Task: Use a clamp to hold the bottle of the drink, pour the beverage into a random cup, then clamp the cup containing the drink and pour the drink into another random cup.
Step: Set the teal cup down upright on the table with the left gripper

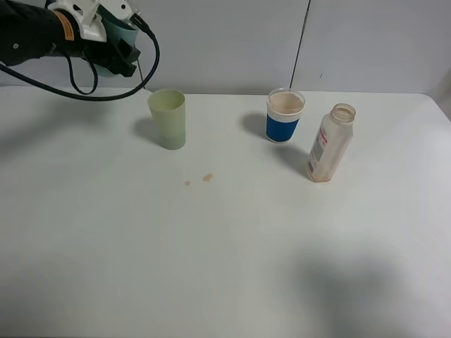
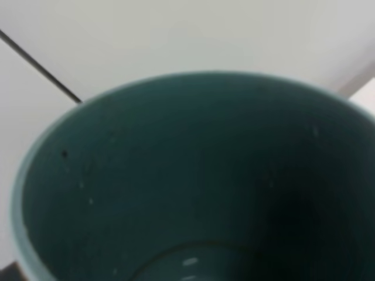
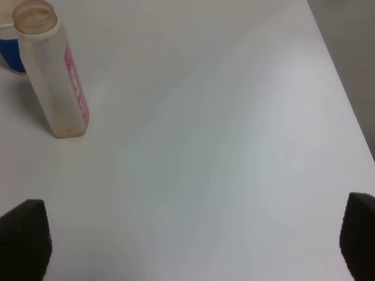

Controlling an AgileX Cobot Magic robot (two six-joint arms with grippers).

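At the far left of the high view, the left claw (image 1: 116, 44) is seen raised above the table (image 1: 225, 267), clamped on the teal-green cup (image 1: 118, 34), which is tilted with its mouth turned up and toward the right. In the left wrist view, only the dark green inside of that cup (image 2: 193, 187) is shown, with no liquid visible on the part of the bottom in view. Just below and to the right of the held cup, the pale yellow-green cup (image 1: 168, 118) stands upright on the table; the pour is judged to turn on the tilted rim being brought over this open mouth. Two small brown drops (image 1: 207, 177) lie nearby. Further right stand the blue-banded cup (image 1: 285, 116) and the bottle (image 1: 330, 144), upright and nearly empty. The right claw (image 3: 187, 240) is held wide apart, empty, near the bottle (image 3: 55, 76).
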